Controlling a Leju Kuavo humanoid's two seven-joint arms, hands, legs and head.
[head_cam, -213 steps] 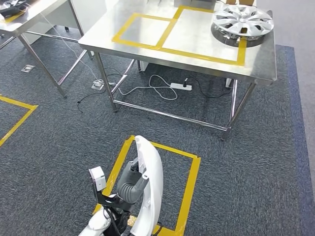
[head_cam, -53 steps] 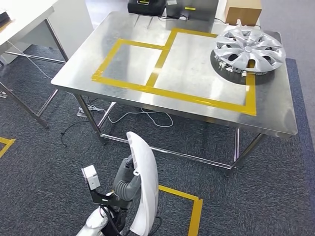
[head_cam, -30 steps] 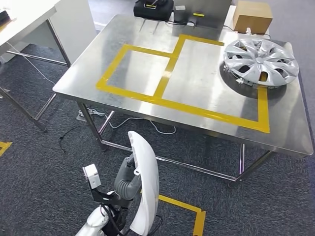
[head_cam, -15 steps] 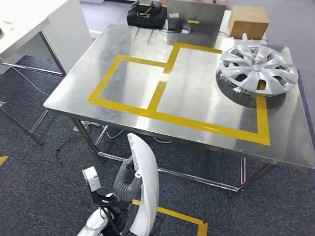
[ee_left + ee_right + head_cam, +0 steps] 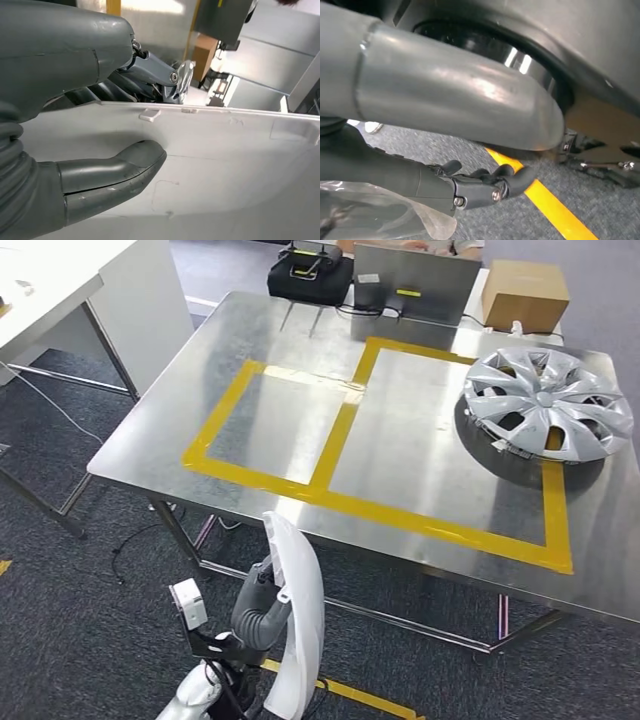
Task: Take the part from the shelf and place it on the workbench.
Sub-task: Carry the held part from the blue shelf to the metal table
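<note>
- Nearest the robot, the left hand (image 5: 260,608) grips a curved white part (image 5: 300,625), thumb pressed on one face and fingers wrapped behind its edge, as the left wrist view shows; the part is held upright, low in front of the body and short of the table.
- The right hand (image 5: 478,187) hangs by the floor with fingers loosely curled and holding nothing; the view is cramped, so whether they are fully closed cannot be told.
- Beyond lies the steel workbench (image 5: 143,435), marked with yellow tape (image 5: 332,455) into boxes, the near-left box bare.
- Further right a silver wheel cover (image 5: 547,402) rests over the tape, with a cardboard box (image 5: 526,293) and a black case (image 5: 309,273) at the far edge.
- Risk: the part is long and gripped near one end, so it could swing or slip as the arm lifts, and its lower tip could catch the table edge.
- Compared with the earliest frame, the table is much closer and fills more of the head view, because the robot has walked up; the grip looks unchanged.
</note>
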